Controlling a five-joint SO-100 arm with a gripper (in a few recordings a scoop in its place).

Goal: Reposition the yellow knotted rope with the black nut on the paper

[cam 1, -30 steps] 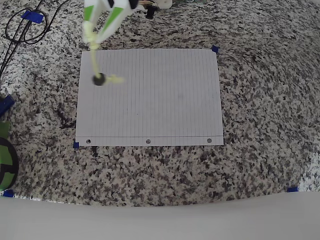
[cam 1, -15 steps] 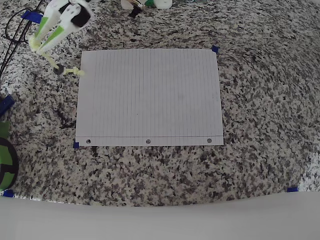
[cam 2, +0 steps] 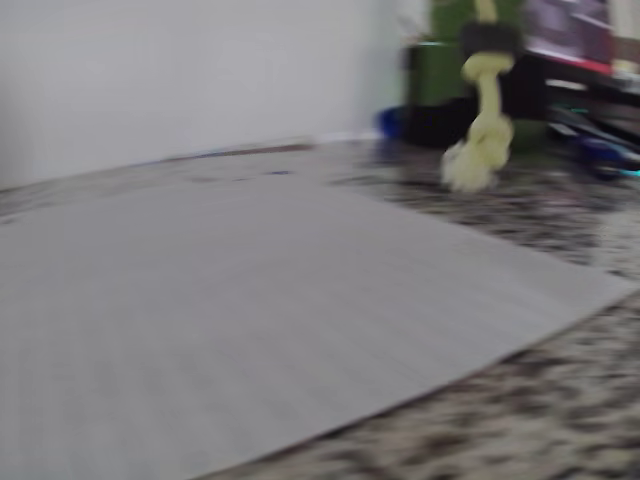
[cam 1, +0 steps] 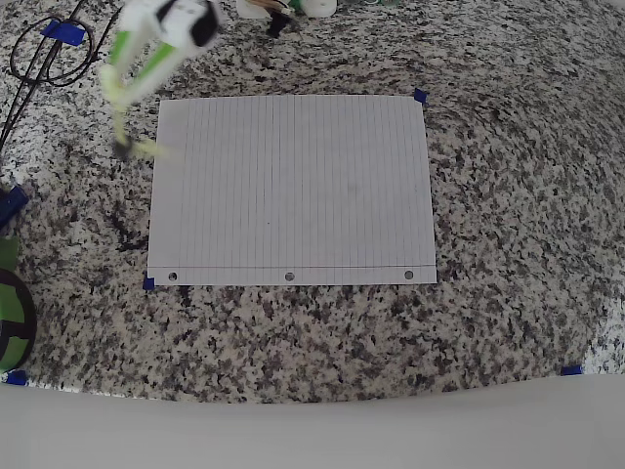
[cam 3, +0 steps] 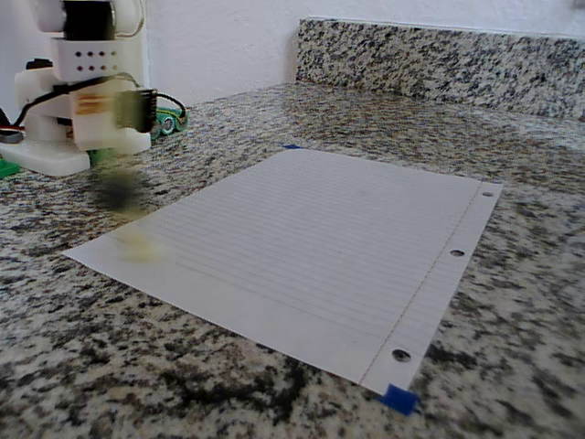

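Carrying the yellow knotted rope [cam 1: 119,122] by its upper end, the gripper [cam 1: 114,86] has its fingers pinched on the cord, which hangs below them with the black nut [cam 1: 122,149] near its lower knot, just off the paper [cam 1: 293,186] edge over the granite counter [cam 1: 508,195]. The transport step is in hand; next the rope needs bringing over the sheet and lowering. Compared with half a second ago, the arm has swung back toward the paper.
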